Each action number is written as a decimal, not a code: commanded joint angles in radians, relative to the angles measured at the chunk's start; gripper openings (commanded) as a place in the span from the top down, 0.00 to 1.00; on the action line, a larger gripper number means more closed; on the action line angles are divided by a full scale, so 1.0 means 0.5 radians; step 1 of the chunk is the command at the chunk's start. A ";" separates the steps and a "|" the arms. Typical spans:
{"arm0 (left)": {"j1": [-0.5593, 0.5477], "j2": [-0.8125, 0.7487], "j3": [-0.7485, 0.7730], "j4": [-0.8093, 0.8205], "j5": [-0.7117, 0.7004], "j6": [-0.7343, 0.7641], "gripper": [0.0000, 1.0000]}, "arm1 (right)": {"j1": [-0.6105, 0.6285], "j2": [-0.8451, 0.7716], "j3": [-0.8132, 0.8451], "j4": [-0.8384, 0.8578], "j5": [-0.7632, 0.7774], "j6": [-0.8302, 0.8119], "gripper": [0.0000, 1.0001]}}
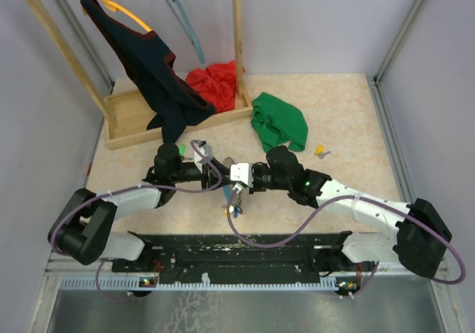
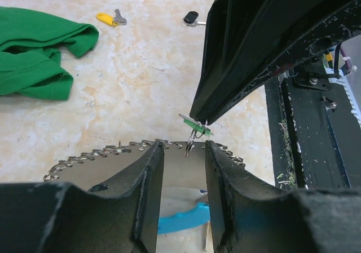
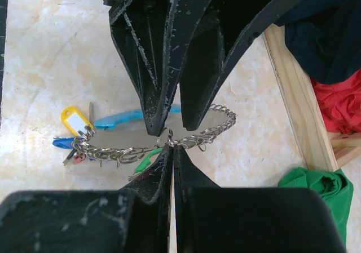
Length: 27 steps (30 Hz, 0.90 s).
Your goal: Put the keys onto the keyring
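Note:
The keyring (image 3: 217,123), a coiled silver wire ring with a light-blue segment (image 3: 121,118) and a cluster of coloured tagged keys (image 3: 73,141), sits between both grippers at the table's middle (image 1: 234,204). My right gripper (image 3: 172,147) is shut on the small split ring of a green-tagged key (image 2: 198,127), right at the ring wire. My left gripper (image 2: 184,143) faces it with its jaws a little apart. The ring wire (image 2: 90,157) runs across its fingertips. A loose yellow-tagged key (image 2: 106,19) lies on the table (image 1: 320,152).
A black-headed key (image 2: 192,18) lies near the yellow one. A green cloth (image 1: 278,122) lies behind the grippers. A wooden clothes rack (image 1: 171,114) with a dark garment (image 1: 148,58) and a red cloth (image 1: 215,81) stands at the back left. The black base rail (image 2: 316,140) runs along the near edge.

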State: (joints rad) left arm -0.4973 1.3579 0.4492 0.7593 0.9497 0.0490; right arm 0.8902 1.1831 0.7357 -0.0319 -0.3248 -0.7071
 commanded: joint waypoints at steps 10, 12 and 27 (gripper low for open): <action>-0.004 0.110 0.127 -0.048 0.214 0.044 0.67 | 0.019 -0.010 0.139 0.109 -0.047 -0.019 1.00; -0.006 0.120 0.137 -0.073 0.218 0.055 0.68 | 0.017 -0.016 0.139 0.110 -0.047 -0.019 1.00; -0.032 0.112 0.178 -0.203 0.158 0.112 0.99 | 0.018 -0.053 0.125 0.094 -0.031 -0.003 1.00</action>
State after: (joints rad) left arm -0.5087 1.4254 0.5140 0.6903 1.0363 0.0788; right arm 0.8902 1.1831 0.7357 -0.0357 -0.3325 -0.7071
